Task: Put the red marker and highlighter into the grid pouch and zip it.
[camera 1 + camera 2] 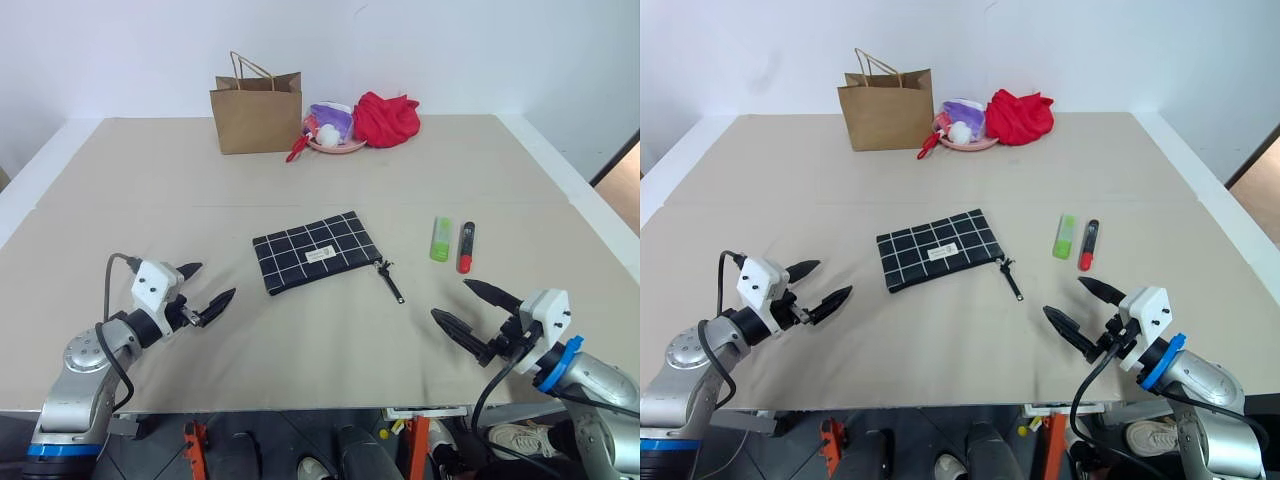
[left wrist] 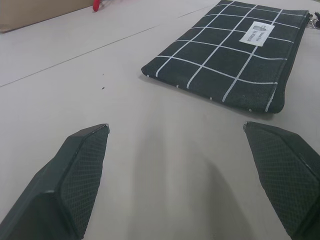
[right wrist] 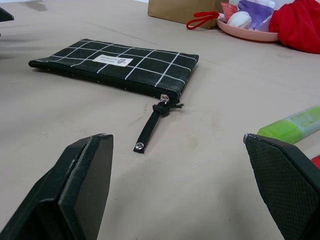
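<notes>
Flat fabric grid pouch (image 1: 318, 251); stubby highlighter (image 1: 441, 239), cylindrical red marker (image 1: 466, 247).

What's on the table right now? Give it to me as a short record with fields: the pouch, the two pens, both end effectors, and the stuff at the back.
grid pouch: flat at the table's middle, zipper pull trailing toward the near edge
highlighter: right of the pouch, lying loose
red marker: beside the highlighter, on its right, apart from it
left end effector: open, holding nothing, left of the pouch
right end effector: open, holding nothing, on the near side of the pens
far edge: brown paper bag, pink plate, red cloth bundle
</notes>
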Controlling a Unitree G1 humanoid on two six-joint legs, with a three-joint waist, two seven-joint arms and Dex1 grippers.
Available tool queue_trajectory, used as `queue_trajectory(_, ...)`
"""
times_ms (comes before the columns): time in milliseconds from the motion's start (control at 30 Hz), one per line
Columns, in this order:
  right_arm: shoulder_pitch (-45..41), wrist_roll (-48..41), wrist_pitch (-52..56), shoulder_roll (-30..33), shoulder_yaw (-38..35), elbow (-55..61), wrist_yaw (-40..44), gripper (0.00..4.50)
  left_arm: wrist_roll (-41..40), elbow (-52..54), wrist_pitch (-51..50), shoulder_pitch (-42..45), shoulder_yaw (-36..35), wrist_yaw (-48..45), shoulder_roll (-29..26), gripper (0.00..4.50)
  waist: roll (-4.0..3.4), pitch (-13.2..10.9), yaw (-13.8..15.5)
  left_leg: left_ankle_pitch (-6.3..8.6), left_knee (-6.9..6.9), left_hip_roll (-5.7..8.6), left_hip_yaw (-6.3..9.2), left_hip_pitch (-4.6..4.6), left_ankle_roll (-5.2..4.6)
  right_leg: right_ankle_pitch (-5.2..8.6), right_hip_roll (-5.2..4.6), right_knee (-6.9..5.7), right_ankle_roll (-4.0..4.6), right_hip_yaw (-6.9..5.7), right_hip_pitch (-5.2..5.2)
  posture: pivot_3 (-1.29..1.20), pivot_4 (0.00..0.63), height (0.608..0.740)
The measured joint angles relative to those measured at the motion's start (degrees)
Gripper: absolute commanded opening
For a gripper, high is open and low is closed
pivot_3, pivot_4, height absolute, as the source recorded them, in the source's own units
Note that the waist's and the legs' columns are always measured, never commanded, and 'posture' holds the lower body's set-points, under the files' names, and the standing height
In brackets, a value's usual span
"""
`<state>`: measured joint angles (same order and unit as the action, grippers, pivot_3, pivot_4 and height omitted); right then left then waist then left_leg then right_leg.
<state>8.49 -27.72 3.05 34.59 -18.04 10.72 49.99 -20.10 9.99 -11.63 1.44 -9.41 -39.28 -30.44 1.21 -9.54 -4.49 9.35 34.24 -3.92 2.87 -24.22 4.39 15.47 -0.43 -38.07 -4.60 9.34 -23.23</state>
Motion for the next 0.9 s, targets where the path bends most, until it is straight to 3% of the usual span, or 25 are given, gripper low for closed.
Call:
queue_trajectory(600, -4.0, 1.0, -0.1, -0.1, 1.8, -2.0, -0.5, 4.50, -0.4, -0.1, 2.8, 0.5, 1.1, -8.3, -1.1, 4.45, 0.01, 0.0, 0.0, 0.00, 0.01, 0.00, 0.00, -0.01, 0.00, 0.00, 0.00, 0.00, 0.00, 0.00, 0.01, 0.00, 0.150, 0.740)
queue_trajectory(900, -14.2, 0.9, 8.5, -3.1, 6.9, -1.6, -6.2, 0.07, -0.1, -0.5, 5.4, 0.7, 2.8, -11.3, -1.5, 4.50, 0.01, 0.0, -0.1, 0.00, 0.00, 0.00, 0.02, 0.00, 0.00, -0.03, 0.01, -0.02, 0.01, 0.00, -0.01, 0.00, 0.150, 0.740)
